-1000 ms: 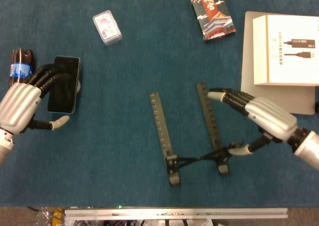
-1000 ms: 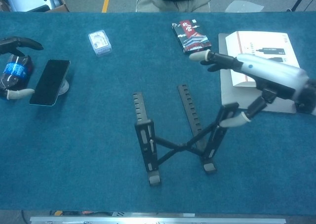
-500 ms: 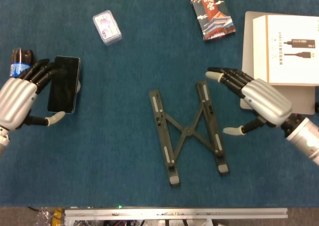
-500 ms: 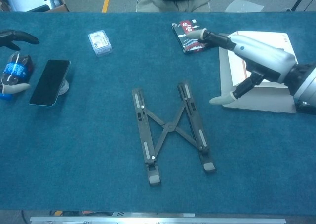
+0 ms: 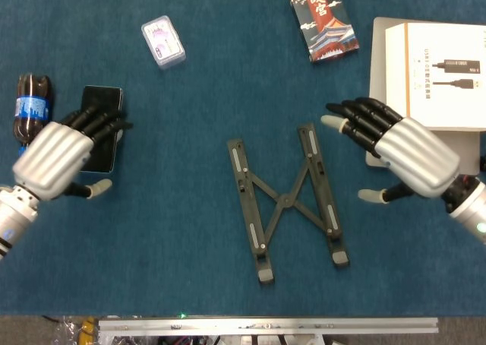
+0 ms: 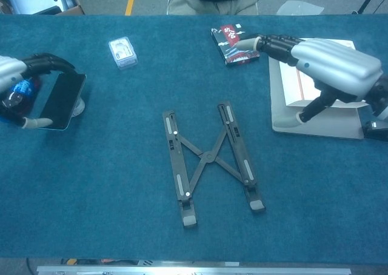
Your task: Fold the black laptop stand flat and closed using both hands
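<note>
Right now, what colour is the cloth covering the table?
Dark teal blue; the cloth shows best in the head view.

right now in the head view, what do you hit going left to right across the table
cola bottle → left hand over the black phone → small clear card case → black laptop stand, lying flat → patterned card box → right hand → white cable box

head view: straight down over the laptop stand (image 5: pixel 287 200), mid-range | chest view: lower, tilted forward across the bench (image 6: pixel 121 184), stand central | shared: stand, both sides of the bench
</note>
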`<move>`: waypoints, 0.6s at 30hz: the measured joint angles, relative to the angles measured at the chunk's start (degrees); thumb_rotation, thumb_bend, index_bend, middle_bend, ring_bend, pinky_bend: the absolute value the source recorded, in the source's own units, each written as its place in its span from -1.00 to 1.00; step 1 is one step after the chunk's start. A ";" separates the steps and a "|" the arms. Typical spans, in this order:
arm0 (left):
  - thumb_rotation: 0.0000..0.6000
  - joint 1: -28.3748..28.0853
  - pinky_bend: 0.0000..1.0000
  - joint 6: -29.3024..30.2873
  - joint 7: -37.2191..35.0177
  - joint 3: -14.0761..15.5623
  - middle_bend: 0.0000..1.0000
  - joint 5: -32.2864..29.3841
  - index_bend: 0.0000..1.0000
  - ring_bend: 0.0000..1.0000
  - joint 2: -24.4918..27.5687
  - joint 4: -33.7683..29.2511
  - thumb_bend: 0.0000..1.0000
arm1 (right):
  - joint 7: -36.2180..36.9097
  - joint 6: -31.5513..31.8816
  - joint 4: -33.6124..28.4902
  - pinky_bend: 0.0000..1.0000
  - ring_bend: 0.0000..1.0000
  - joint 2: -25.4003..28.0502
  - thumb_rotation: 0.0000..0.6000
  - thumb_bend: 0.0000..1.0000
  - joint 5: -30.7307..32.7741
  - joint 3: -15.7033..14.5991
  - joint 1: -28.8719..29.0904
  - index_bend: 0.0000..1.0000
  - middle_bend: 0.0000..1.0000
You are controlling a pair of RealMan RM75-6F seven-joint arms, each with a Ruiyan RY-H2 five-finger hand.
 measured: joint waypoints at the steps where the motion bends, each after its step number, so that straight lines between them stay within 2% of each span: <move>1: 1.00 -0.40 -0.69 -0.95 1.04 0.17 -0.83 0.14 -0.77 -0.91 -0.19 -0.07 -0.60 | -1.54 0.24 0.26 -0.85 -1.00 -0.06 1.00 -1.00 -0.61 -0.09 -0.10 -1.00 -0.93; 7: 1.00 -2.96 -0.82 -6.74 7.07 0.88 -0.96 0.46 -0.89 -0.99 -1.20 -1.15 -0.60 | -10.50 1.25 2.32 -0.85 -1.00 -0.88 1.00 -1.00 -5.79 -1.41 -0.63 -1.00 -0.93; 13: 0.99 -5.66 -0.85 -11.84 10.42 0.90 -1.00 -0.54 -0.97 -1.00 -3.94 -2.09 -0.60 | -12.77 1.45 5.31 -0.88 -1.00 -2.59 1.00 -1.00 -9.93 -3.74 -0.80 -1.00 -1.00; 18: 0.89 -7.65 -0.85 -15.47 12.25 0.71 -1.00 -1.49 -1.00 -1.00 -6.70 -1.81 -0.60 | -13.93 1.00 8.45 -0.94 -1.00 -4.80 1.00 -1.00 -12.44 -5.33 -0.56 -1.00 -1.00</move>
